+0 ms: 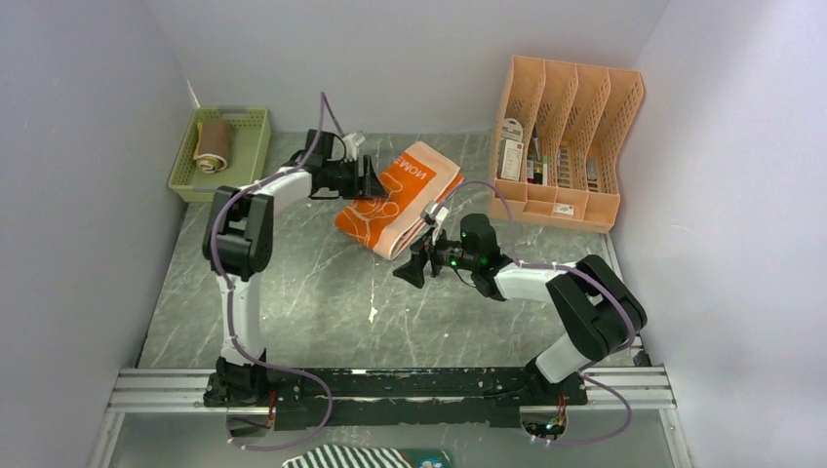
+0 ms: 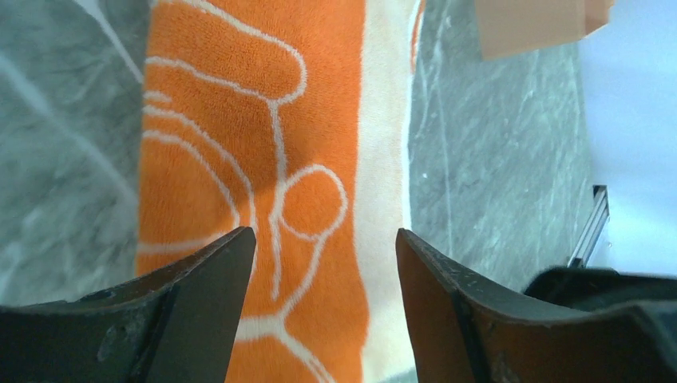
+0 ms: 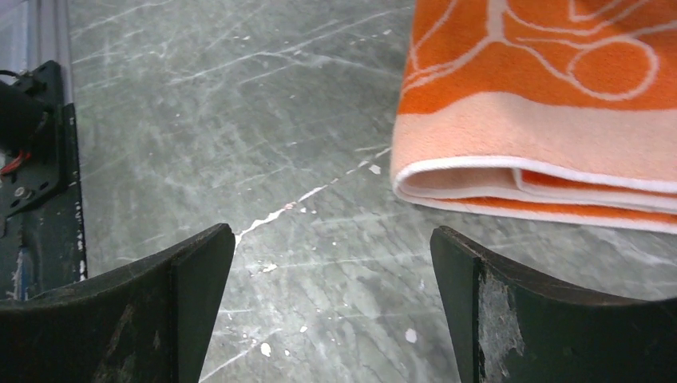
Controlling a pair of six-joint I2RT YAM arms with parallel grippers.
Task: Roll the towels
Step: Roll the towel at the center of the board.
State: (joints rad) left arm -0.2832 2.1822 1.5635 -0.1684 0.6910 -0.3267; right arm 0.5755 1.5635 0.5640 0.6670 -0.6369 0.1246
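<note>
The orange towel (image 1: 395,200) is laid folded on the counter (image 1: 312,292). The left tool (image 2: 326,235) is held over its far left end, jaws apart. The right tool (image 3: 331,231) is held just off its near end, jaws spread wide, gripping nothing. The tan towel (image 1: 212,144) is seen rolled in a basket (image 1: 251,156) well to its left.

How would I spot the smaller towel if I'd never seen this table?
Look to the far left corner of the grey marbled table, where a pale green basket sits. The small tan towel lies inside it, rolled up, unlike the big orange towel folded flat mid-table.
</note>
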